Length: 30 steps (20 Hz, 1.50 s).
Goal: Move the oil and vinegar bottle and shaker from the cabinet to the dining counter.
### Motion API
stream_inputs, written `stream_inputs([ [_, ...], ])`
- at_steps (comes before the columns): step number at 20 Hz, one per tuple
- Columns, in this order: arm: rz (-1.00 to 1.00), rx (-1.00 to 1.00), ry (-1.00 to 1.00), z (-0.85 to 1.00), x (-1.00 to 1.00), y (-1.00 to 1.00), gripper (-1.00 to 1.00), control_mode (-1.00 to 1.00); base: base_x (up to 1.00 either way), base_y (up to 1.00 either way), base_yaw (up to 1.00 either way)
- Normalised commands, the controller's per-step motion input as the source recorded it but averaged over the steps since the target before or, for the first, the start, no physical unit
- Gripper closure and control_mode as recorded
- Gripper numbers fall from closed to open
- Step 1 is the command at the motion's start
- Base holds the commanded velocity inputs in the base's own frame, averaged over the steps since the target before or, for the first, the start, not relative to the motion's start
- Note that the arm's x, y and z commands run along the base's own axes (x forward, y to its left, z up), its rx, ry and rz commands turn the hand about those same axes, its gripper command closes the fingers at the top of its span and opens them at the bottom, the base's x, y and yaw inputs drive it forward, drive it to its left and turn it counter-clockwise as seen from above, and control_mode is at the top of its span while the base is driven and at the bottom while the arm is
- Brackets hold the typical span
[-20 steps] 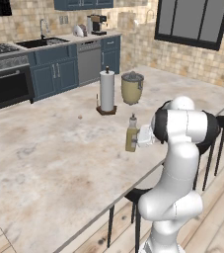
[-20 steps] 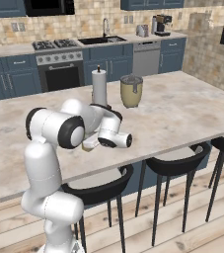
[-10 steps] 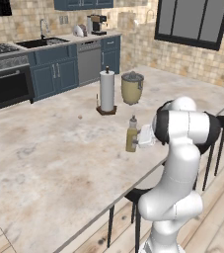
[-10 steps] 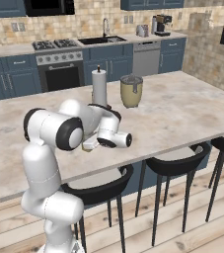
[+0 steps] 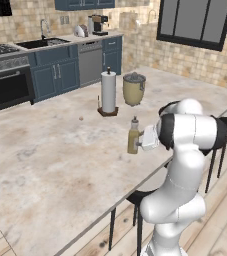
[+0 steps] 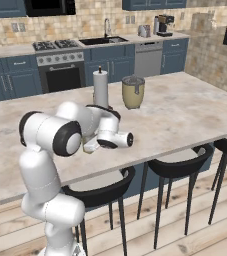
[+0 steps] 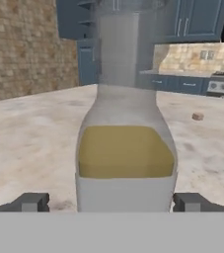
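standing on the dining counter [image 5: 45, 165], the oil and vinegar bottle [image 7: 126, 148] sits between the spread gripper [image 7: 111, 201].

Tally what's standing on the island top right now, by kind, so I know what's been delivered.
Oil and vinegar bottle: 1, upright between the open gripper fingers.
Paper towel roll: 1.
Beige lidded pot: 1.
Small brown object, too small to identify: 1.
Total on the dining counter: 4.
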Motion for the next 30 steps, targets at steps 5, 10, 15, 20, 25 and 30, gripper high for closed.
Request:
stream_inputs([
  [5, 0.00, -0.08, 0.00, 0.05, -0.09, 0.00, -1.00, -1.00, 0.00, 0.00, 0.00],
  [10, -0.01, -0.08, 0.00, 0.07, -0.15, -0.05, -1.00, -1.00, 0.00, 0.00, 0.00],
  [15, -0.04, -0.05, 0.00, 0.08, -0.13, -0.06, -1.00, -1.00, 0.00, 0.00, 0.00],
  [20, -0.04, 0.00, 0.03, 0.07, -0.10, -0.11, -1.00, -1.00, 0.00, 0.00, 0.00],
  [25, -0.04, 0.00, 0.02, 0.11, -0.16, -0.12, -1.00, -1.00, 0.00, 0.00, 0.00],
  [30, -0.05, 0.00, 0.00, 0.15, -0.25, -0.10, -1.00, -1.00, 0.00, 0.00, 0.00],
])
